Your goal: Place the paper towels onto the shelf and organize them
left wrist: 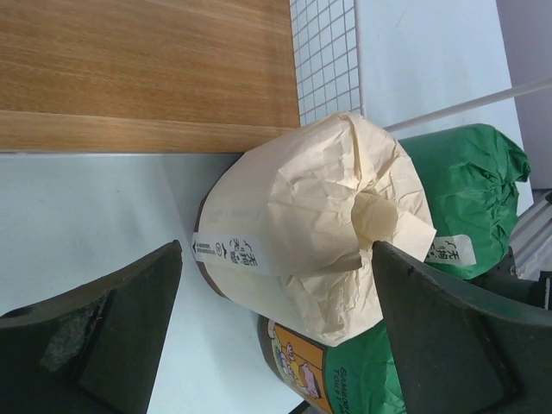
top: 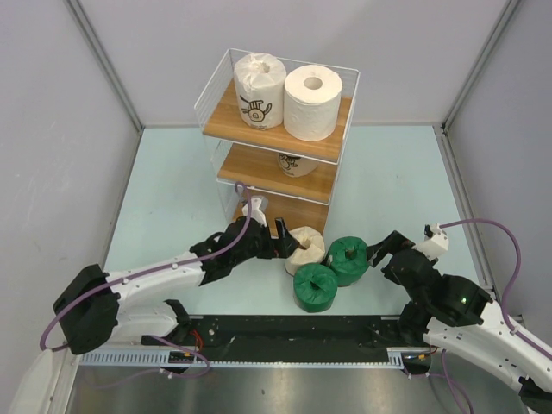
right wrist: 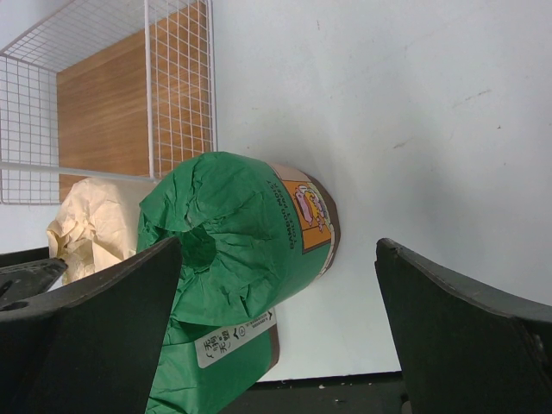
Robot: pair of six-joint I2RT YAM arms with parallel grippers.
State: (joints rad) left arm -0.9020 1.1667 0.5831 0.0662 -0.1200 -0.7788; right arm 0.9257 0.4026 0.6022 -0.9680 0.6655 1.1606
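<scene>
Closing on the beige roll is where trouble could start. The left gripper stands wide open with a finger on either side of it. This roll stands on the table just in front of the shelf, by its lowest board, and seems to touch a green roll. I judge that a finger squeezing in between them could shove the green one aside or pinch its wrapper too. The loose paper may give under the pads, so the roll could tilt on the way up and catch the shelf's thin wire front. The right gripper, likewise open and holding nothing, sits at the green roll's side away from the shelf. If both arms move at once they could knock together.

Both these rolls, and a second green roll farther from the shelf, are squat cylinders in soft, crinkled paper tucked into the core hollow. The shelf has smooth wood-grain boards inside a white wire grid. On its top board a white-wrapped roll with a dark logo and a plain white roll stand side by side. A third roll peeks from the middle board.
</scene>
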